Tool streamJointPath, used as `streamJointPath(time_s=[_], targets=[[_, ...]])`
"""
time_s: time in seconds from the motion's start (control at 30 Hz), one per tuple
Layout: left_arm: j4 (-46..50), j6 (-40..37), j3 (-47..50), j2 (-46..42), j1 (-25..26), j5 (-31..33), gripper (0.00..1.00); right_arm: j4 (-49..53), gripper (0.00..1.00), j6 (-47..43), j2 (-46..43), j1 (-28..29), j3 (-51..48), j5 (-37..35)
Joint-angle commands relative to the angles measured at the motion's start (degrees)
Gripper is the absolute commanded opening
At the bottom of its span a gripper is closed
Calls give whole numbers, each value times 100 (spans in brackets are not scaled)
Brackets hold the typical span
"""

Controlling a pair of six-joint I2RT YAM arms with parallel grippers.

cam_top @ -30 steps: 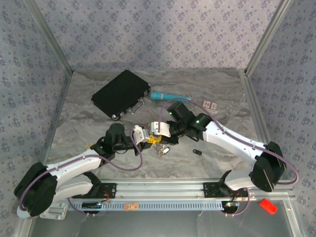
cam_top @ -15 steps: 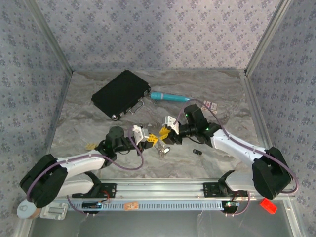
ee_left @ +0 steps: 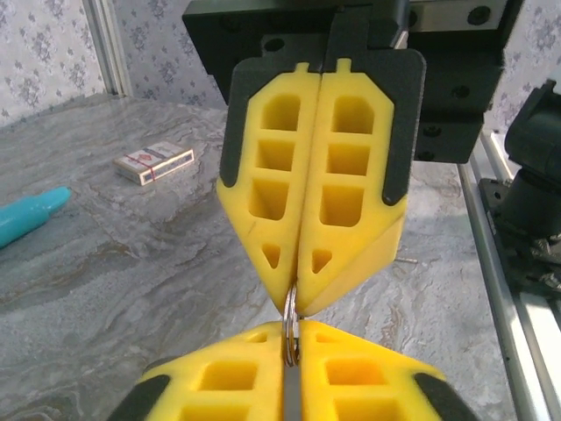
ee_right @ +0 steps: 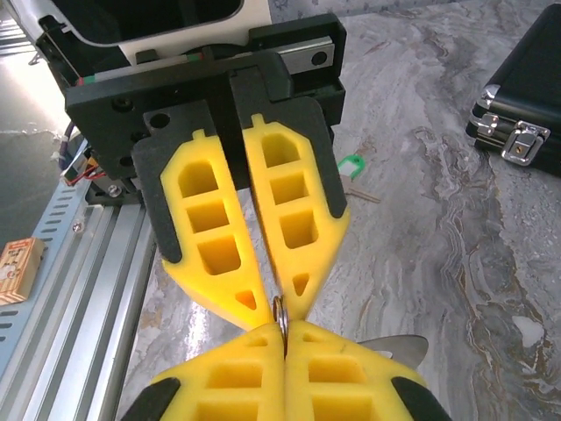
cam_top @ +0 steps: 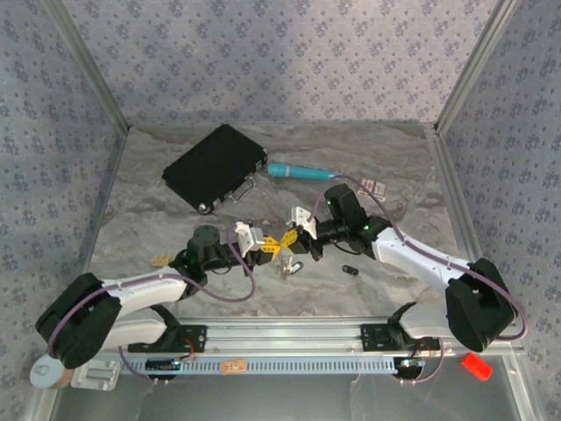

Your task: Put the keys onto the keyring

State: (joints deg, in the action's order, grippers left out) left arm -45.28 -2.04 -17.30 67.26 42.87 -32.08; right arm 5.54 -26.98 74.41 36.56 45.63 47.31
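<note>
Only the right gripper clamps the thin, likely slippery keyring rim, at 12 o'clock; the left gripper is slightly open around it at 6.

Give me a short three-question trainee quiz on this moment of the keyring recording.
1. True or false: the teal pen lies on top of the black case.
2. What do the left gripper and right gripper have between them, tip to tip? A the teal pen; B the keyring; C the black case.
3. Fill in: the green-headed key lies on the ___.
Key: 1 false, the pen lies beside the case on the table; 2 B; 3 table.
</note>
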Motion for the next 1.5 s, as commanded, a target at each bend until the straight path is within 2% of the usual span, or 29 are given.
streamJointPath(time_s=[0.0, 0.13, 0.37, 0.73, 0.9, 0.97, 1.07, 1.17, 1.27, 1.47], targets=[[308, -133, -120, -253, 47, 88, 21, 877, 0, -481, 24, 113, 472, -338], [1164, -481, -324, -483, 59, 140, 22, 1957, 0, -1082, 150, 363, 1040, -1045], [1336, -544, -380, -563, 57, 138, 20, 3054, 0, -1654, 461, 706, 1753, -1737], [1288, -529, -453, -518, 73, -65, 17, 3464, 0, -1889, 719, 1047, 2223, -2048], [1260, -569, -467, -479, 72, -114, 6, 3390, 0, -1826, 720, 1086, 2222, -1956], [1260, -575, -453, -481, 73, -137, 1, 3208, 0, -1721, 624, 1016, 2143, -1822], [1078, -551, -370, -473, 78, -119, 0, 2365, 19, -1326, 196, 683, 1633, -1328], [503, -310, -205, -372, 75, -91, 0, 1149, 26, -574, -241, 170, 846, -487], [-84, -35, -71, -210, 73, -98, 0, 320, 27, -86, -425, -8, 265, -183], [-771, 248, 59, 77, 78, -110, 0, -32, 27, 103, -318, 44, -39, -226]])
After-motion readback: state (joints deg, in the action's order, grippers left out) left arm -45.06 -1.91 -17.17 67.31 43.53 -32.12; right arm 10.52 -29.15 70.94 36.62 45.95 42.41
